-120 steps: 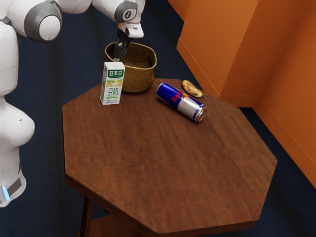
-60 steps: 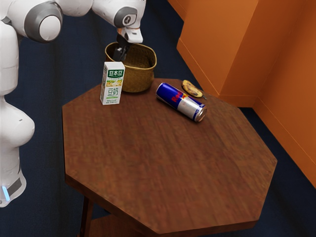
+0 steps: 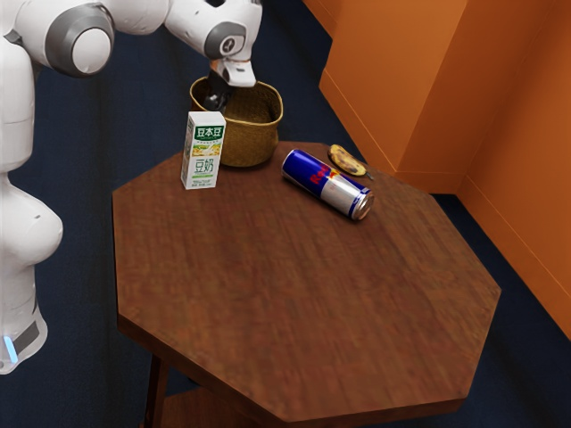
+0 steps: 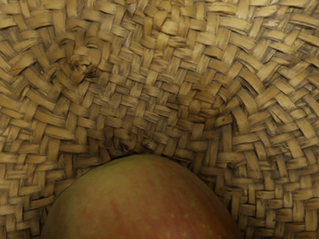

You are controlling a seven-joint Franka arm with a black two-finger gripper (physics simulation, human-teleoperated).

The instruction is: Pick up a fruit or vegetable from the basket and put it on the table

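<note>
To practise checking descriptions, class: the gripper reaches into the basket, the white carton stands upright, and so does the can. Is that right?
No: the can lies on its side on the table, as the exterior view shows. The gripper does reach into the basket, and the white carton stands upright.

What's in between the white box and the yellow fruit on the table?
In the exterior view, the Red Bull can, lying on its side. Between the can and the white box, you can see bare table.
</note>
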